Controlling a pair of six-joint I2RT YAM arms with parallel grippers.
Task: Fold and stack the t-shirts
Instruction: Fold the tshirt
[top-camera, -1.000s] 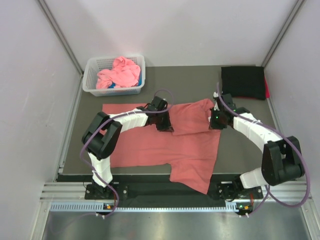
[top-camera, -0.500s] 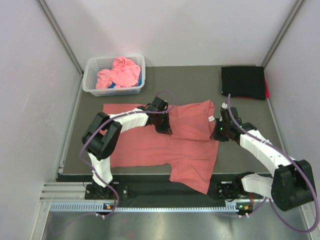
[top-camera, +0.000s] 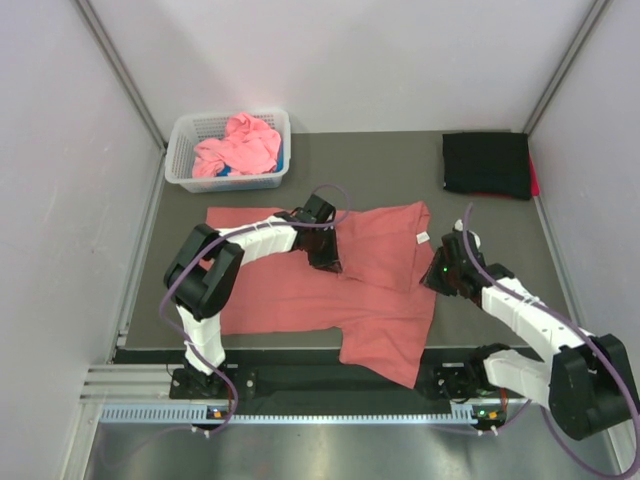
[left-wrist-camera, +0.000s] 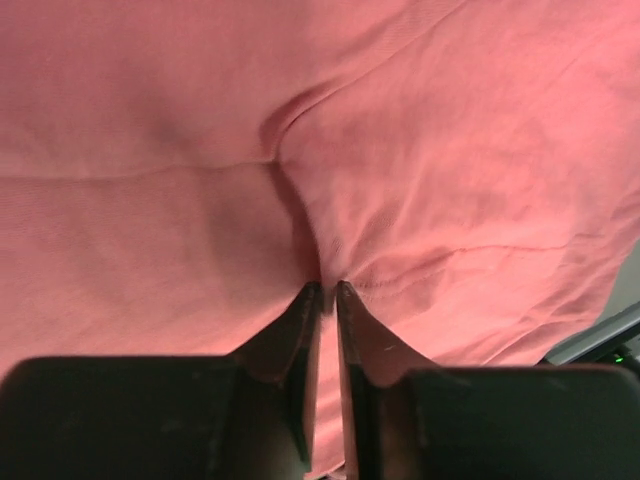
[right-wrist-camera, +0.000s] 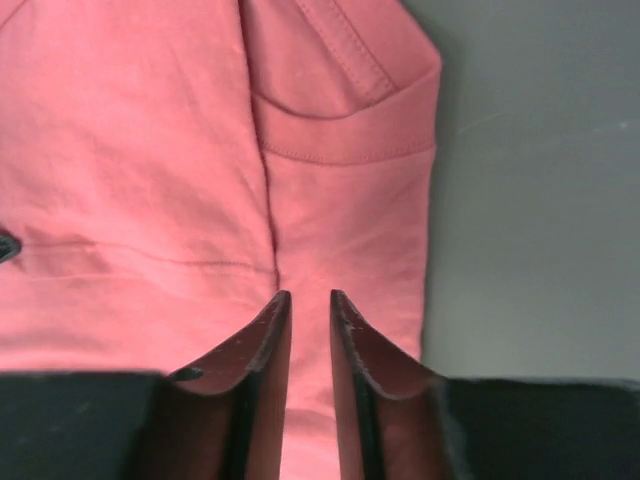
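Salmon-red t-shirt (top-camera: 300, 290) lies spread across the dark desk (top-camera: 490, 215), one sleeve draped over the near edge and a flap at its far right folded over the body. The right gripper (top-camera: 437, 272) sits at the shirt's right edge, just above the cloth beside a stitched hem. Its fingers are clearly apart, and pink fabric shows through the gap. The left gripper (top-camera: 328, 258) is farther in, on the shirt's far middle, its fingers a narrow slit apart with the tips at a pucker where creases meet. In the far left corner, a white lattice basket (top-camera: 180, 165) holds a crumpled pink t-shirt (top-camera: 240, 145). At the far right a folded black t-shirt (top-camera: 485, 165) lies flat, a red edge showing beneath it.
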